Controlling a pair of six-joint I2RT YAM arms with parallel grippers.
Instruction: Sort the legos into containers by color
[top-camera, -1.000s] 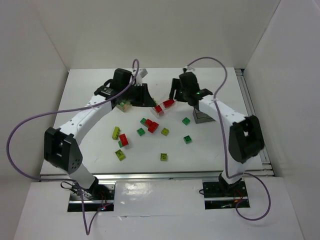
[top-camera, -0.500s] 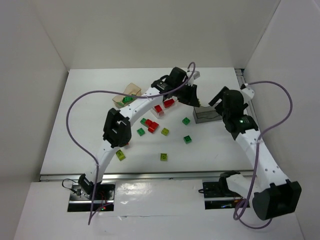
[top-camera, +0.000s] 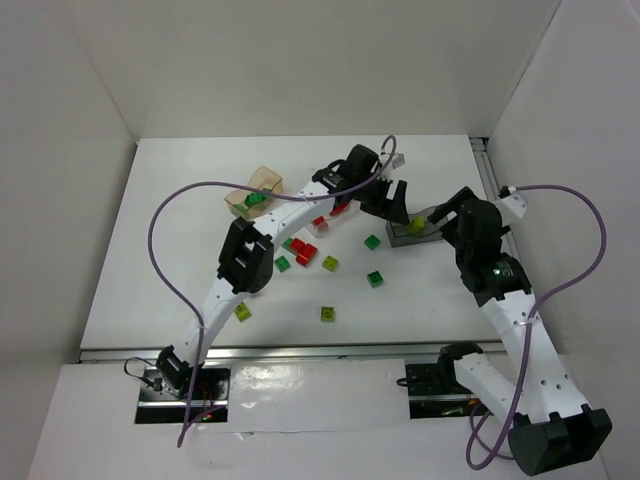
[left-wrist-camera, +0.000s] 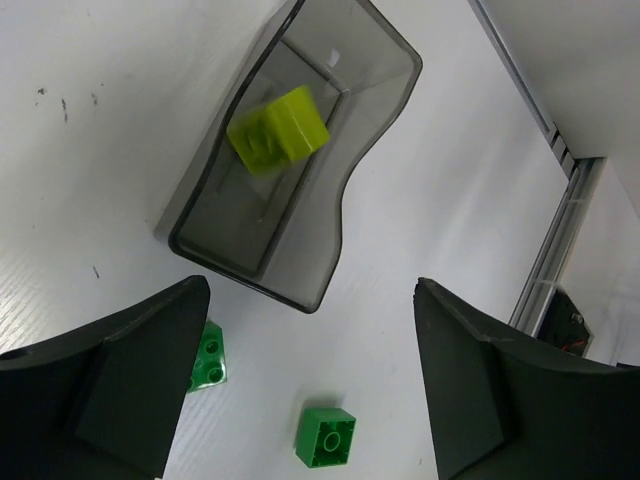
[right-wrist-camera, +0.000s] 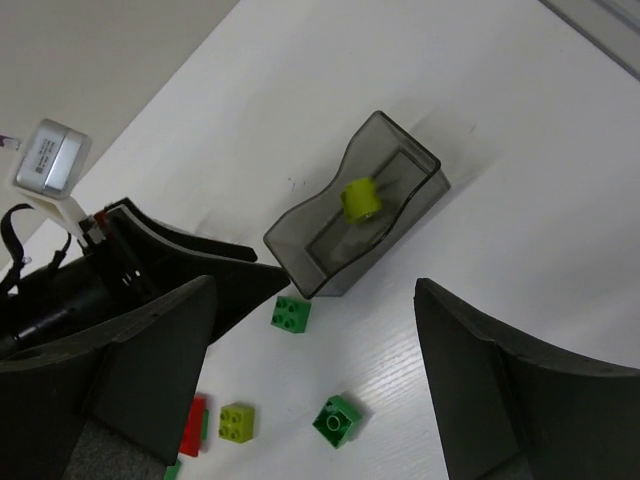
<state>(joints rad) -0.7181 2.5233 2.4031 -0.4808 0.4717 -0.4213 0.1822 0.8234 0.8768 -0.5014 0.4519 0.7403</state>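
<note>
A smoky grey tray (left-wrist-camera: 318, 190) lies under my left gripper (left-wrist-camera: 310, 385), whose jaws are open and hold nothing. A blurred yellow-green lego (left-wrist-camera: 278, 132) shows within the tray's outline. From the top, my left gripper (top-camera: 398, 208) sits just left of the grey tray (top-camera: 402, 238). My right gripper (top-camera: 440, 212) hovers at the tray's right, open and empty, and looks down on that tray (right-wrist-camera: 300, 245) and the brick (right-wrist-camera: 360, 198). The tan tray (top-camera: 262, 181) holds a green lego (top-camera: 254, 200). Red legos (top-camera: 338, 209) sit in the clear tray.
Loose legos lie mid-table: red ones (top-camera: 303, 250), green ones (top-camera: 372, 241) (top-camera: 375, 278) (top-camera: 282, 263), yellow-green ones (top-camera: 329, 263) (top-camera: 327, 314) (top-camera: 241, 311). Two green bricks (left-wrist-camera: 325, 437) (left-wrist-camera: 208, 357) sit below the left gripper. White walls enclose the table, with a metal rail (top-camera: 495, 190) on the right.
My left arm swung from the tan tray across to the grey tray, opened and let go of the yellow-green lego. My right arm drew back from the clear tray to the right.
</note>
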